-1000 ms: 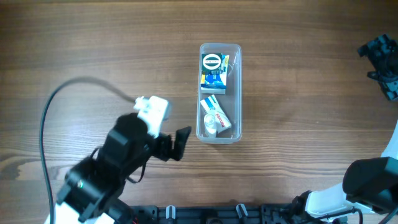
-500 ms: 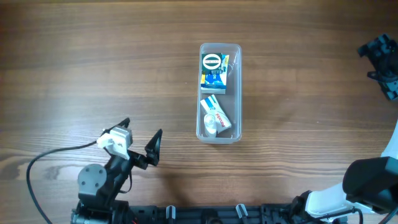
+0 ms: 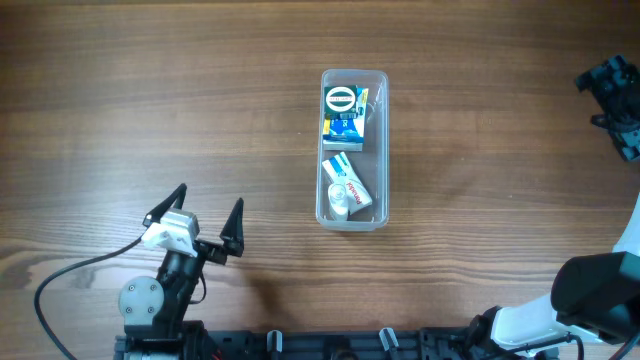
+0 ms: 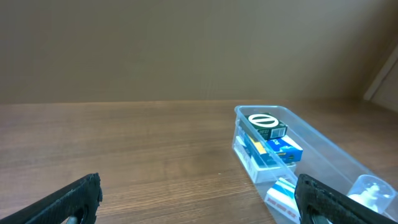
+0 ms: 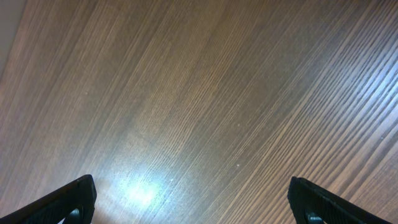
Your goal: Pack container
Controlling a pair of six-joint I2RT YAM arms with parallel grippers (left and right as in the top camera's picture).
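Note:
The container (image 3: 379, 145) is a long clear tub at the middle of the table. It holds a blue and green box with a round white mark (image 3: 343, 112), a white and blue box (image 3: 347, 183) and a small clear bottle (image 3: 342, 206). It also shows at the right of the left wrist view (image 4: 323, 146). My left gripper (image 3: 207, 219) is open and empty near the table's front edge, well left of the container. My right gripper (image 3: 612, 105) is open and empty at the far right edge; its wrist view shows only bare wood between the fingers (image 5: 193, 202).
The table is brown wood. A black cable (image 3: 70, 275) runs from the left arm along the front left. The right arm's white base (image 3: 590, 300) stands at the front right corner.
My left arm has pulled back from beside the container toward the front left of the table, with its gripper open. The right arm and the container have not moved.

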